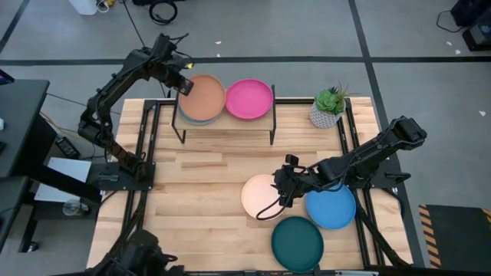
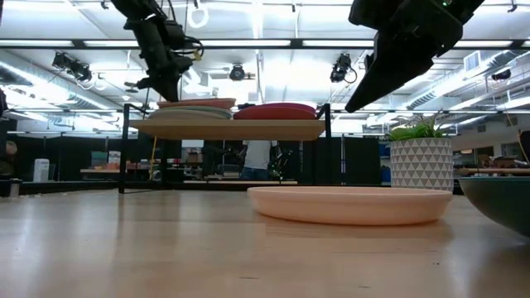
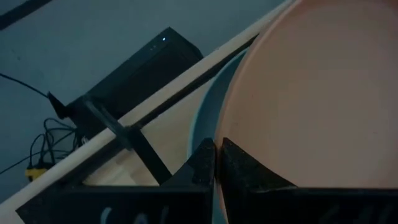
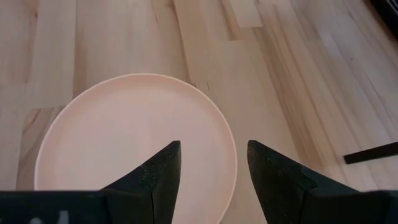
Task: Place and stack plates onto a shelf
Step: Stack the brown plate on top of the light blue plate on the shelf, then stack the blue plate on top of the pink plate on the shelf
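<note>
The shelf (image 1: 227,124) stands at the table's far edge. On it, an orange plate (image 1: 204,97) tops a short stack, with a pale plate (image 3: 204,115) showing beneath it. A magenta plate (image 1: 248,98) lies beside the stack. My left gripper (image 1: 184,83) is shut on the orange plate's rim. My right gripper (image 4: 213,149) hovers open above the peach plate (image 4: 134,134), which lies flat on the table and is not touched. To the peach plate's right and nearer me, the blue plate (image 1: 331,207) and the dark teal plate (image 1: 298,244) lie on the table. My left gripper pinches the orange plate's rim (image 3: 219,132) between its two fingers, on the plate's far left side. The fingers (image 3: 242,167) come slanting down from the table's far left. The plate lies about level on the stack (image 2: 195,108) on the shelf.
A potted plant (image 1: 330,107) in a white pot stands right of the shelf. Black rails (image 1: 349,138) run along both table sides. Bare wood (image 1: 199,192) lies left of the peach plate. People stand in the room behind the shelf (image 2: 257,157).
</note>
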Controlling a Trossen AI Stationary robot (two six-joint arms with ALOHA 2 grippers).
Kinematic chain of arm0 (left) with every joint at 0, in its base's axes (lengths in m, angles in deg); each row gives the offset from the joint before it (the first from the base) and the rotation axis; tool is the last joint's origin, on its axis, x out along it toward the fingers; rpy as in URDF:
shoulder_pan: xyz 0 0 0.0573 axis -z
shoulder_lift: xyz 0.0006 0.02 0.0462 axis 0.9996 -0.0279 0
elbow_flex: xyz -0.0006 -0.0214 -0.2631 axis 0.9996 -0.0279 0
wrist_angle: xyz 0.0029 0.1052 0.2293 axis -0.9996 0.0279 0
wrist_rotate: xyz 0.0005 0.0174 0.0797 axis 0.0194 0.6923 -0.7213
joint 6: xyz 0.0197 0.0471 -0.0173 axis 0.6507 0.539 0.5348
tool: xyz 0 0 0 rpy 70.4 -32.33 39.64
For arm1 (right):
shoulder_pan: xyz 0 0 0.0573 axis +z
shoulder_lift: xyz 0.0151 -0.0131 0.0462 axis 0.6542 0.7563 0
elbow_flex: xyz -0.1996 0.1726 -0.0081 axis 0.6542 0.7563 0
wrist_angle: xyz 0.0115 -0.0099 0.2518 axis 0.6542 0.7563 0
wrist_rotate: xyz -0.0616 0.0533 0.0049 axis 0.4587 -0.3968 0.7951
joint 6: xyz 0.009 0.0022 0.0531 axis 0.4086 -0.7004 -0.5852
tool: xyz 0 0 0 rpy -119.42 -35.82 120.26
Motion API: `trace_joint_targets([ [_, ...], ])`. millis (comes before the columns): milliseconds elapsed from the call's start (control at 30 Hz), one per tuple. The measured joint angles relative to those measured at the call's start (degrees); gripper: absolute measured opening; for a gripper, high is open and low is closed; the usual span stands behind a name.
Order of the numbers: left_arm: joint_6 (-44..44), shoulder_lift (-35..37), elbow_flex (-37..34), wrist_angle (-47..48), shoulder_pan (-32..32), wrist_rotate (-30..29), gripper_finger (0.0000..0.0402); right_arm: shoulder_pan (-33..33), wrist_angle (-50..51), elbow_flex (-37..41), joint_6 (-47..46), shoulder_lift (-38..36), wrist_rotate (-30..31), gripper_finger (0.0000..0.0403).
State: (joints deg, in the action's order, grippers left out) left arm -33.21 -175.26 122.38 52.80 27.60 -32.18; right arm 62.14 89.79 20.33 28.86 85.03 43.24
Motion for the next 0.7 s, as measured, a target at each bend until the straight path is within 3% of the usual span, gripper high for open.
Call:
trace_joint_targets([
  [300,0.3,-0.1,0.0,1.0,0.9,-3.2,0.0031,0.1,-0.1,0.0,0.0,0.0,0.0,0.0191],
  [533,0.7,-0.1,0.1,-2.0,2.7,-6.5,0.0119,0.1,-0.2,0.0,0.7,0.0,0.0,0.0191],
  [700,0.9,-0.1,5.3,-2.0,3.4,-6.5,0.0175,0.1,-0.2,0.0,0.7,0.0,-0.1,0.0191],
])
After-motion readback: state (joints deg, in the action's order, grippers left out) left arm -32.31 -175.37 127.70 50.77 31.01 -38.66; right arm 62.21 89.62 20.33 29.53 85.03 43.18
